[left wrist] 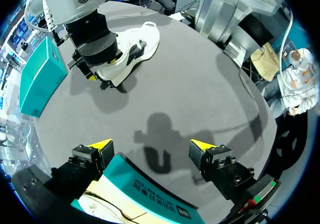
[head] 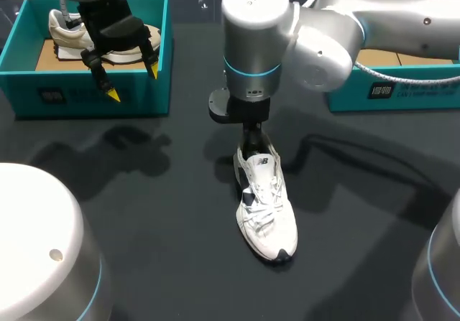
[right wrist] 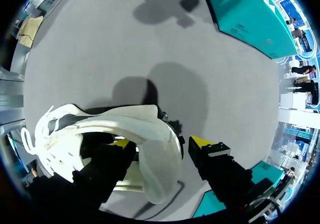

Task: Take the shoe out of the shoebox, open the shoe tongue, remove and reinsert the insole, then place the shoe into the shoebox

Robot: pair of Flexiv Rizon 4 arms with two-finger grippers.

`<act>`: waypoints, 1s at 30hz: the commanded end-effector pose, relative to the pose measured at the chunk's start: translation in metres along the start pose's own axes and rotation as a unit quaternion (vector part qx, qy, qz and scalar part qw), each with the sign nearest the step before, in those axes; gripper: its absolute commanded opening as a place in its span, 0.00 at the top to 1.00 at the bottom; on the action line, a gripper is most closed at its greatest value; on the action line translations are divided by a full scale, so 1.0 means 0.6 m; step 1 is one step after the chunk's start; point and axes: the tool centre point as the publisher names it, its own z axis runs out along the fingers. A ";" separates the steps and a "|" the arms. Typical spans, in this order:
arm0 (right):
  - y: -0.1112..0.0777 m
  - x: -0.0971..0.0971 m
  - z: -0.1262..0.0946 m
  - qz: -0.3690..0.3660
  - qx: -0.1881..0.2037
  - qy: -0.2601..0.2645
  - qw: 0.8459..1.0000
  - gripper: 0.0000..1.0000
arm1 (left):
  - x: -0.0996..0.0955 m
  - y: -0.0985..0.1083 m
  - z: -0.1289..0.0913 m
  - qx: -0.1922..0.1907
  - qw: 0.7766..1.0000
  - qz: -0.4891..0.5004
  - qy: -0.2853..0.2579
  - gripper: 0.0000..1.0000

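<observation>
right end effector [right wrist: 160, 143] at shoe [head: 267, 213] heel, likely steadying it; grip cannot tell. left end effector [head: 133, 82] wide, parked clear over shoebox [head: 79, 98].

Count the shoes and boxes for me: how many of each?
Shoes: 2 (white shoe on the table, cream shoe in the left box)
Boxes: 2 (left box, right box, both teal)
Total: 4
</observation>
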 end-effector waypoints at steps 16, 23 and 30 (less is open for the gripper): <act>-0.005 -0.014 0.023 -0.030 -0.006 0.016 0.999 0.51 | 0.003 0.000 0.000 -0.001 1.000 0.000 -0.001 0.00; -0.002 -0.008 0.024 -0.037 -0.010 0.018 0.999 1.00 | 0.003 0.000 0.000 -0.001 1.000 0.000 -0.001 0.00; -0.013 -0.008 -0.018 -0.035 -0.013 0.009 0.999 1.00 | 0.003 0.000 0.000 -0.001 1.000 0.000 -0.001 0.00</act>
